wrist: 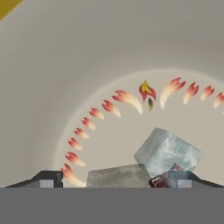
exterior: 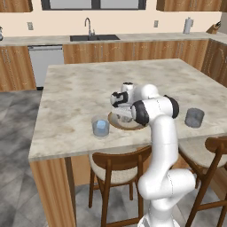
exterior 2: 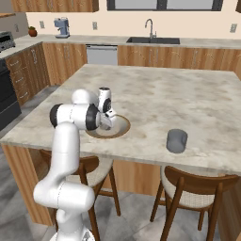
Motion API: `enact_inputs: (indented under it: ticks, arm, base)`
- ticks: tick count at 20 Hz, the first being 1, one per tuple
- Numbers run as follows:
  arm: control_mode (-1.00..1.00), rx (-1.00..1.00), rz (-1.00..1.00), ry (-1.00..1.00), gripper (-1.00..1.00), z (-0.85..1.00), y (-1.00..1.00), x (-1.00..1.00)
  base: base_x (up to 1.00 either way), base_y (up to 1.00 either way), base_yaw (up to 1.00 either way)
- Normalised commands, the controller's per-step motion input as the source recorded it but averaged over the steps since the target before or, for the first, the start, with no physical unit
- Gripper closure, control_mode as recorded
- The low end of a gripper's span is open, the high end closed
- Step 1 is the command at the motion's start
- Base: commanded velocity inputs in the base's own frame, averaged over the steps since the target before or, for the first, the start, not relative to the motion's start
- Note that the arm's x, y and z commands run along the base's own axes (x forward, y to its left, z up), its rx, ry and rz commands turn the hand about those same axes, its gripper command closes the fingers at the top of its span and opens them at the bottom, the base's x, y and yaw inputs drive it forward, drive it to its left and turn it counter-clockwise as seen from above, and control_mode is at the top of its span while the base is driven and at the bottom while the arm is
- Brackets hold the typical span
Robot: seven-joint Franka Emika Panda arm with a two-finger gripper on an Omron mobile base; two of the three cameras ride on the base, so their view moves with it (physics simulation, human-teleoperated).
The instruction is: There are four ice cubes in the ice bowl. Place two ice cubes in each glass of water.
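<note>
Hand view: the claw point(wrist: 114, 180) was spread inside the ice bowl point(wrist: 65, 78), tips flanking 1 of 2 ice cubes point(wrist: 168, 151) seen there. Being small, hard and likely slippery, it was best pinched squarely across flat opposite faces.

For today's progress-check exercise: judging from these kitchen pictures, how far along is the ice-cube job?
Looks done: the left glass holds pale-blue ice. In hand: the claw is down inside the ice bowl, open around one of two ice cubes there. Left: those cubes go to the other glass.
</note>
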Motion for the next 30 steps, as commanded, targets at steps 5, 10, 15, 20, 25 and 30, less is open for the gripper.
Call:
enact_inputs:
  ticks: [5, 10, 15, 20, 25, 30]
  arm:
    - [-1.00, 0.00, 0.00, 0.03, 1.00, -0.28, 0.02, -0.18]
    - [-1.00, 0.00, 0.00, 0.01, 1.00, 0.02, 0.00, -0.16]
    - [-1.00, 0.00, 0.00, 0.03, 1.00, 0.71, -0.04, -0.32]
    - [-1.00, 0.03, 0.00, 0.03, 1.00, 0.61, -0.58, -0.94]
    - [-1.00, 0.02, 0.00, 0.03, 1.00, 0.67, -0.98, -0.97]
    - [-1.00, 0.00, 0.01, 0.03, 1.00, 0.42, -1.00, -0.80]
  base:
    - [0.00, 0.00, 0.00]
    - [0.00, 0.00, 0.00]
    - [0.00, 0.00, 0.00]
    - [0.00, 0.00, 0.00]
    - [0.00, 0.00, 0.00]
    - [0.00, 0.00, 0.00]
